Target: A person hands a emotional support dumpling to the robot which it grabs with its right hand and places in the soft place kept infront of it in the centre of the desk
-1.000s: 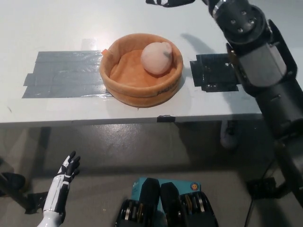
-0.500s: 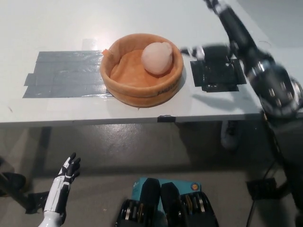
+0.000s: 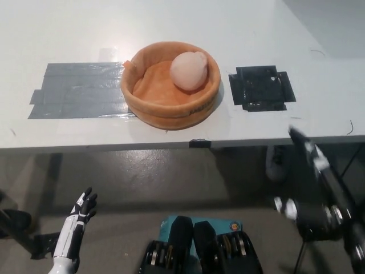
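Note:
The pale pink dumpling (image 3: 189,69) lies inside the orange soft round bed (image 3: 142,103), toward its back right wall, on the white desk (image 3: 239,23). Nothing is touching it. My black right hand (image 3: 302,144) is a motion-blurred streak at the lower right, below the desk's front edge and well away from the bed. My white left hand (image 3: 80,210) rests at the lower left, below the desk, open and holding nothing.
A grey tape patch (image 3: 74,91) lies on the desk left of the bed, and a black tape patch (image 3: 261,87) lies right of it. The desk's front edge runs across the middle of the picture, with grey floor below it.
My right arm has swung from over the desk's back right, past the black patch, down to below the desk's front edge. The dumpling and the bed have not moved.

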`<state>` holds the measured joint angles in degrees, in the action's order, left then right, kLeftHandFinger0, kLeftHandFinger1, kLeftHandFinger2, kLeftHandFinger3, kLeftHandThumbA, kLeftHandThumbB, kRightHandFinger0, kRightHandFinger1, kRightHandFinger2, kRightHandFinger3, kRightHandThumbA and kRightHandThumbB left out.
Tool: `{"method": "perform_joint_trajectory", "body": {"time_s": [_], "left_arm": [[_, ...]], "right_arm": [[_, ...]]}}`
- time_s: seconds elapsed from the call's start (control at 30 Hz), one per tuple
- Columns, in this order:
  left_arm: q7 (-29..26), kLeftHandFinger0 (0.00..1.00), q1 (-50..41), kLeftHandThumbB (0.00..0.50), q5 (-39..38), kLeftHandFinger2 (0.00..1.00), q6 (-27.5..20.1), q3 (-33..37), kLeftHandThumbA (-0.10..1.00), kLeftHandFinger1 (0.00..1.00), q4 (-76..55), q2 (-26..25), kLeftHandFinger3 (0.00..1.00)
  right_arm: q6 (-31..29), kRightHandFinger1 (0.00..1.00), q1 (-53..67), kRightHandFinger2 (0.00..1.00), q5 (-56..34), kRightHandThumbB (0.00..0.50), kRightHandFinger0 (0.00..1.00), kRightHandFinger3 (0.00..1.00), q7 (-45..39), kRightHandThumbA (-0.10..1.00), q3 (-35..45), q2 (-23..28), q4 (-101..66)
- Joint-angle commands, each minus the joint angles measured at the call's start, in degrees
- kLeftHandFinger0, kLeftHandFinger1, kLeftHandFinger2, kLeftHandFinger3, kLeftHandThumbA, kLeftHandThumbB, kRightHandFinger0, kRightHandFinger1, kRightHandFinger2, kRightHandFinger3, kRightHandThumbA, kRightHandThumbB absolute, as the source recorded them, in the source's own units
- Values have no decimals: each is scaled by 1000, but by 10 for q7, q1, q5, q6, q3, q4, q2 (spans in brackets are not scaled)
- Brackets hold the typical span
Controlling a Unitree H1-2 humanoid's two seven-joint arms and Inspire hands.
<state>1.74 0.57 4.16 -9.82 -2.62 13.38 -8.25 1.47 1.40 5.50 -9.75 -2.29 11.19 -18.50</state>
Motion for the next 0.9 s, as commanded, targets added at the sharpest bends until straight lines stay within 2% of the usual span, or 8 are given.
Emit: {"method": "perform_joint_trajectory", "body": {"time_s": [0.0,0.07,0.13,0.3,0.43,0.53,0.67,0.87], "left_arm": [[2,1000,-7,500,1,1000,-21,2,1000,1000,-13,-9,1000],[4,1000,-10,500,0,1000,-22,4,1000,1000,-13,-9,1000],[5,1000,-19,500,-1,1000,-26,7,1000,1000,-14,-6,1000],[0,1000,-36,500,3,1000,-30,8,1000,1000,-19,-5,1000],[-3,1000,-40,500,5,1000,-28,8,1000,1000,-23,-5,1000],[-3,1000,-42,500,7,1000,-22,8,1000,1000,-29,-4,1000],[-6,1000,-41,500,5,1000,-29,6,1000,1000,-25,-2,1000],[-7,1000,-42,500,8,1000,-26,7,1000,1000,-30,-2,1000]], "right_arm": [[-88,1000,23,1000,-60,365,1000,1000,16,996,17,-24,25],[-95,1000,30,1000,-53,366,1000,1000,14,989,12,-32,62],[-112,1000,40,1000,-48,336,1000,1000,12,966,9,-35,97],[-133,1000,41,1000,-39,344,1000,1000,10,964,8,-37,182],[-136,1000,36,1000,-52,350,1000,1000,4,973,13,-35,207],[-143,1000,31,1000,-60,327,1000,1000,1,976,16,-33,223],[-142,1000,21,1000,-63,340,1000,1000,-1,981,16,-29,230],[-145,1000,25,1000,-57,328,1000,1000,2,976,14,-28,229]]}}
